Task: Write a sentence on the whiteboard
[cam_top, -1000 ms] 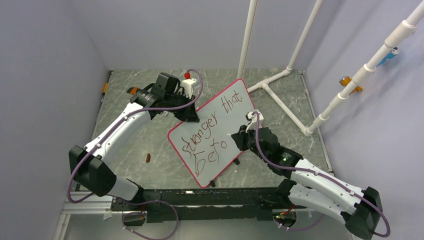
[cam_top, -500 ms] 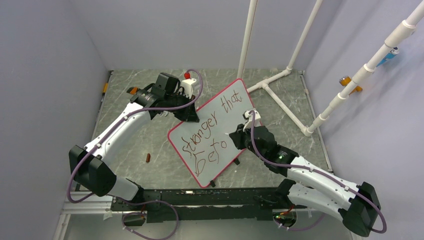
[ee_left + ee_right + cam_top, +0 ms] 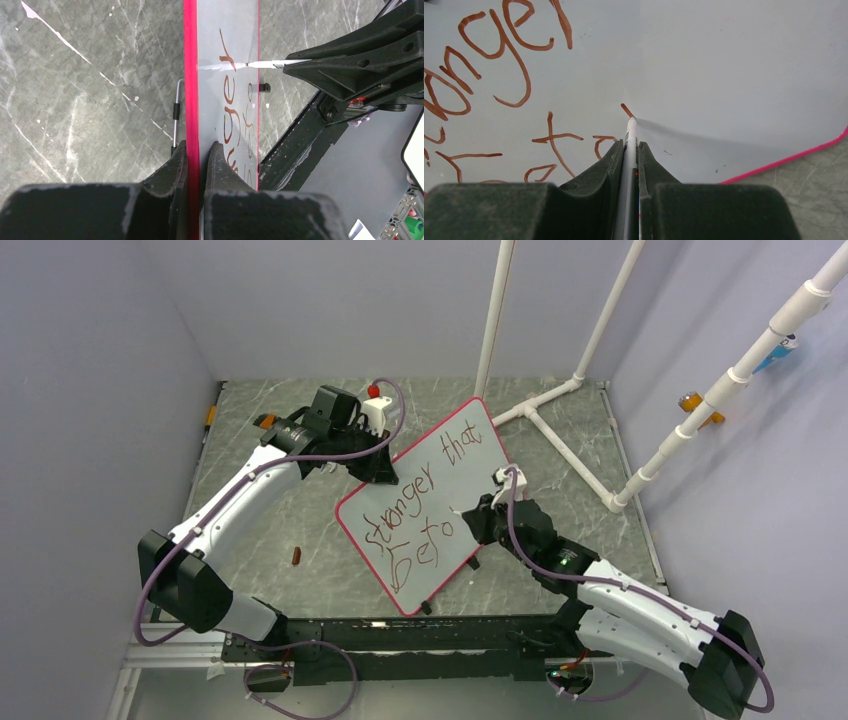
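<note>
The whiteboard (image 3: 470,455), white with a pink-red rim, stands tilted on the table. The sentence (image 3: 415,505) on it reads "stronger that" over "Beto" in dark-red marker; it also shows in the right wrist view (image 3: 499,75). My left gripper (image 3: 382,472) is shut on the board's upper-left rim (image 3: 190,100); the wrist view shows a finger (image 3: 175,165) on each side of the rim. My right gripper (image 3: 478,515) is shut on a white marker (image 3: 630,145), whose tip touches the board at a short new stroke just right of "Beto". The marker also shows in the left wrist view (image 3: 265,64).
A small brown object (image 3: 296,556) lies on the marble table left of the board. A white pipe frame (image 3: 560,430) stands behind and right of the board. Black clips (image 3: 472,564) hold the board's lower edge. An orange and a red object sit behind the left arm.
My right gripper with the marker has slid a little down along the board just right of "Beto". The left arm and the board have not moved.
</note>
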Motion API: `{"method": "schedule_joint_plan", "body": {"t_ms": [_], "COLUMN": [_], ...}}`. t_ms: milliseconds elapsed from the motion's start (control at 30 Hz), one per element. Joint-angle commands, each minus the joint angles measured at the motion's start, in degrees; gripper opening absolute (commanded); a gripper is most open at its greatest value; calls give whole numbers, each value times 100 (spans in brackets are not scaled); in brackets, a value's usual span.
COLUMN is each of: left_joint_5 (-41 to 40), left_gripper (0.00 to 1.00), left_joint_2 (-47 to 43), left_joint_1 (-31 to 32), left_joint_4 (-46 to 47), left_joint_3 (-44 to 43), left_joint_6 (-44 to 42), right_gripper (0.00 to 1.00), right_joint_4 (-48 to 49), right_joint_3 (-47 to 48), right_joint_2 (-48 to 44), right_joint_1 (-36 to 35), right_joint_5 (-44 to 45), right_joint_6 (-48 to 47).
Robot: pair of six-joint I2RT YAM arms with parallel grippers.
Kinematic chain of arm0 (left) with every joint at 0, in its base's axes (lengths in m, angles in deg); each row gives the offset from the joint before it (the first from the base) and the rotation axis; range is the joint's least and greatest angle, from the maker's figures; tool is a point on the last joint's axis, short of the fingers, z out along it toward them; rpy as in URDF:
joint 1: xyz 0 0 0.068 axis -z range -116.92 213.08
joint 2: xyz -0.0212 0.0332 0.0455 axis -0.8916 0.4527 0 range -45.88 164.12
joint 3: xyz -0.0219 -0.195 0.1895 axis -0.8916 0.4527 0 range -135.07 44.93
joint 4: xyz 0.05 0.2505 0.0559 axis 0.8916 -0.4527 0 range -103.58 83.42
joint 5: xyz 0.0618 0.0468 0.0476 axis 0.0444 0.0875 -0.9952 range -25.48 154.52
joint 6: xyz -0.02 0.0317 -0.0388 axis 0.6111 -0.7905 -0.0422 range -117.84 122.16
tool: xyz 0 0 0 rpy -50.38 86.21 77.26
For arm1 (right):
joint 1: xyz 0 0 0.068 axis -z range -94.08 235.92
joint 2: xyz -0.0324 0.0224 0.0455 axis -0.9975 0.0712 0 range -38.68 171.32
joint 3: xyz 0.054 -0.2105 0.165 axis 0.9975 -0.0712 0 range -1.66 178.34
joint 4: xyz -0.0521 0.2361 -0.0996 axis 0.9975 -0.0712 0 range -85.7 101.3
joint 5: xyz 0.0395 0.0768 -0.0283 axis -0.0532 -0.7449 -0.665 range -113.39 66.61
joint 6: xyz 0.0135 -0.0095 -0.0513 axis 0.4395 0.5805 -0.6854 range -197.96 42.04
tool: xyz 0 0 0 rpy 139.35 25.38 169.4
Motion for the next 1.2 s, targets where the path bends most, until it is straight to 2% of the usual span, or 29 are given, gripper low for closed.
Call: {"method": "schedule_joint_plan", "body": {"t_ms": [0,500,1167], "left_joint_5": [-1885,-1898,-1909], "left_gripper": [0,0,0], "left_joint_2": [41,59,67], "left_joint_1": [-58,-58,-58], "left_joint_4": [118,110,99], "left_joint_3": [-21,-35,-39], "left_joint_6": [-1177,-1185,-1193], "right_gripper": [0,0,0], "right_joint_4": [-235,-766,-534], "right_joint_3": [-199,-483,408], "right_joint_2": [-10,-457,153], "right_joint_1": [13,4,-2], "right_joint_5": [-36,-300,-76], "right_joint_6": [179,720,359]}}
